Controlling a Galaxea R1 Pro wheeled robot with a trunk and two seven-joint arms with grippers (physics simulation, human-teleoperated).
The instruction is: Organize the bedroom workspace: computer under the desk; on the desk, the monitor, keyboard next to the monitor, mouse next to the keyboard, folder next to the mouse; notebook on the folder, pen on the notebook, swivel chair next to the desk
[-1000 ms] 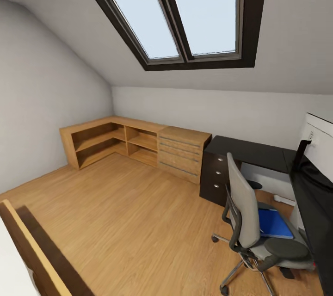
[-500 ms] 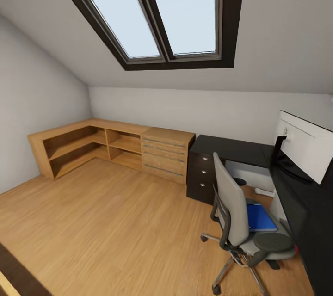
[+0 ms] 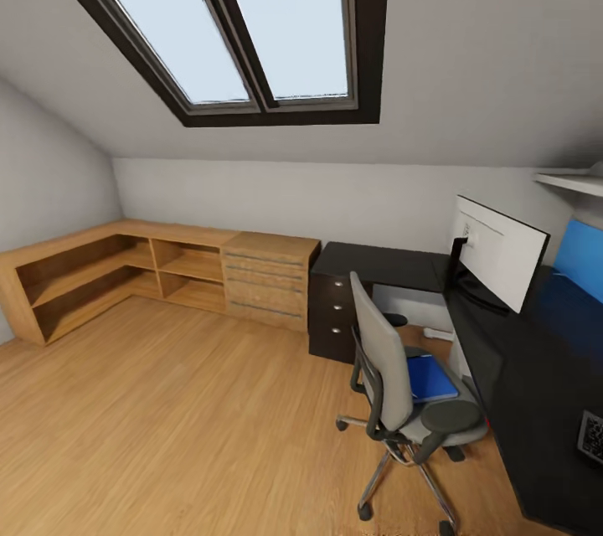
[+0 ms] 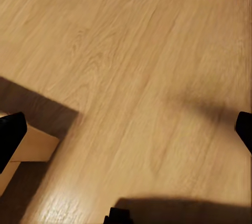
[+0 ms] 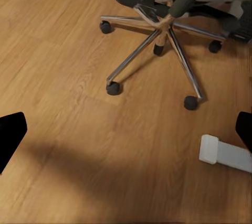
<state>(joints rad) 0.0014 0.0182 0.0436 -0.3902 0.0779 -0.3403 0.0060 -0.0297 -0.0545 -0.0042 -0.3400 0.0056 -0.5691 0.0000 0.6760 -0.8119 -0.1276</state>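
The swivel chair, grey with black armrests, stands on the wood floor by the black L-shaped desk. A bright-blue folder lies on its seat. The monitor stands on the desk with its white back toward me. A dark keyed corner, seemingly the keyboard, shows at the desk's right edge. The chair's chrome star base appears in the right wrist view, beyond my right gripper, which is open over bare floor. My left gripper is open too, above the floor.
A light wooden dresser with shelves runs along the back and left walls. A blue wall panel hangs behind the desk. A white block lies on the floor near the chair's castors. A pale wooden edge is close to the left gripper.
The head view has swung to the right, bringing the monitor, more of the desk and the blue panel into the picture. The chair and folder keep their places relative to the desk.
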